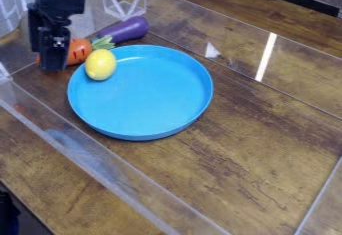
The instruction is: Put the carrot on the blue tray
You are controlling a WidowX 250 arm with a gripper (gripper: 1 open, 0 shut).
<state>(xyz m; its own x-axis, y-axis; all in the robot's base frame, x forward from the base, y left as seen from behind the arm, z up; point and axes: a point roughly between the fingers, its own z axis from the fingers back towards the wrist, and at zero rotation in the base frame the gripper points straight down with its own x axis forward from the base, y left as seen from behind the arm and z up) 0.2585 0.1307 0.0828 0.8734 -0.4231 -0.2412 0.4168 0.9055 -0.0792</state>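
A yellow lemon is seen lying inside the upper-left rim of a round dish, touching its floor near the wall. A purple eggplant is laid on its side behind the dish, on the table, angled so that one end points toward the lemon; whether the two touch cannot be told. The wooden table is dark brown with visible grain and plank seams, and is bordered by clear upright panels whose edges are seen as pale lines at left and front. Bright window reflections are noted on the surface at upper right.
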